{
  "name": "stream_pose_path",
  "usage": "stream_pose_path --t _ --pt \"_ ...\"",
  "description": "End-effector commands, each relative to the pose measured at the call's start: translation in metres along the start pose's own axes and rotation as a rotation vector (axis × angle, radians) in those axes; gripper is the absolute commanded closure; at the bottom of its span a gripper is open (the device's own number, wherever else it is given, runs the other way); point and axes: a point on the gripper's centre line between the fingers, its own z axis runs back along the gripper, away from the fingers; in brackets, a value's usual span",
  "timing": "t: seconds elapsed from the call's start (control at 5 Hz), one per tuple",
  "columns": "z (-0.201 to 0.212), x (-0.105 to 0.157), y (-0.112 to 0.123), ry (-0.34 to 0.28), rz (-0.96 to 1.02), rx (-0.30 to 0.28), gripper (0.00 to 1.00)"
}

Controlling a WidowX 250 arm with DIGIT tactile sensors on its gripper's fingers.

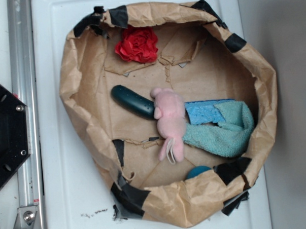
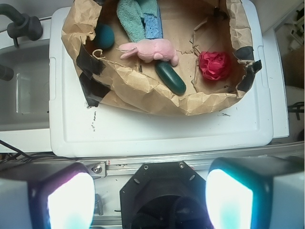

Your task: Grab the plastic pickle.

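Observation:
The plastic pickle (image 1: pixel 133 101) is a dark teal-green oblong lying on the floor of a crumpled brown paper bag (image 1: pixel 82 127), its right end touching the pink plush (image 1: pixel 170 120). It also shows in the wrist view (image 2: pixel 170 78), just below the plush (image 2: pixel 151 50). My gripper (image 2: pixel 150 200) is open and empty, its two glowing pads wide apart, high above the black robot base (image 2: pixel 164 191) and well short of the bag. The gripper does not show in the exterior view.
Inside the bag lie a red fabric flower (image 1: pixel 137 45), a blue sponge (image 1: pixel 203 111), a light teal cloth (image 1: pixel 225 131) and a small teal-blue ball (image 1: pixel 198 172). The bag stands on a white lid (image 2: pixel 157 136). A metal rail (image 1: pixel 23 120) and the black base (image 1: pixel 4 133) are at left.

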Motion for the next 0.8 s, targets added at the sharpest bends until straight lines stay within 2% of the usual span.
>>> stream_pose_path --t 0.0,0.2,0.4,0.6 --pt "0.0 0.0 0.0 0.0 0.0 0.0 0.0" --pt "-0.019 0.04 0.012 -0.076 -0.18 -0.048 0.0" --pt "-0.035 0.068 0.023 -0.108 -0.249 -0.017 0.0" --pt "-0.07 0.088 0.039 -0.083 -0.263 -0.03 0.0"
